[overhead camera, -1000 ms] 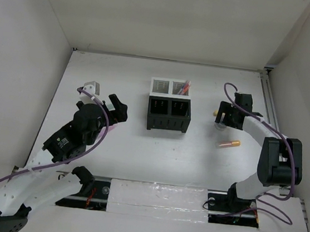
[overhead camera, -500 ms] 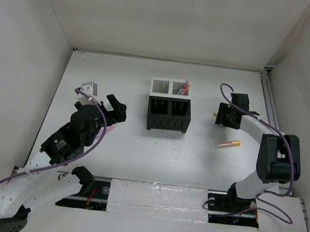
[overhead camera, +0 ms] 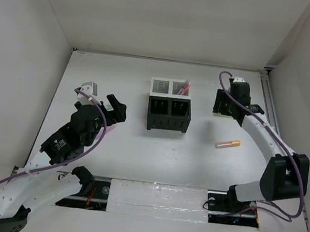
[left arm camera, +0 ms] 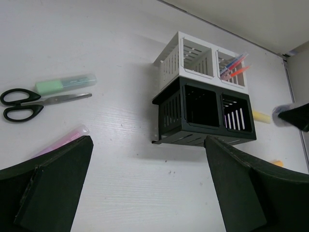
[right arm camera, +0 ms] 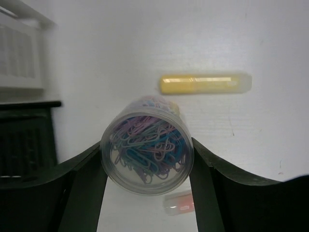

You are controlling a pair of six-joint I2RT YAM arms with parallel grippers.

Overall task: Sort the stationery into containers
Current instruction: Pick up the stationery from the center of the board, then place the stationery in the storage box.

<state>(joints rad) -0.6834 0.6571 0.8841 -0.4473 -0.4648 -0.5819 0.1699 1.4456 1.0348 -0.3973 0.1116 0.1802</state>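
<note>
Since a second ago the right end effector (right arm camera: 147, 169) has swung farther from its base and closed in; its two dark fingers now clamp a round, clear plastic paper-clip tub (right arm camera: 147, 150) filled with tangled pink, purple and blue wire clips. Below and just beyond the tub a stubby yellow marker (right arm camera: 205, 83), smooth and cylindrical, lies flat on the white counter (overhead camera: 120, 73). A blurred reddish stub at the tub's near edge is half hidden and hard to name. Nearer the arm's base lies an orange marker (overhead camera: 228, 143). To the left stand the black slotted bins (overhead camera: 169, 115) with the white mesh bins (overhead camera: 169, 87) behind them.

The left end effector (overhead camera: 116, 111) stands wide open, holding nothing. Ahead of it sit the same bins, thin pens (left arm camera: 234, 65) leaning in one white bin. To its left lie black-handled scissors (left arm camera: 21, 104), a pale green highlighter (left arm camera: 65, 83) and a pink marker (left arm camera: 63, 140), partly covered by one finger.
</note>
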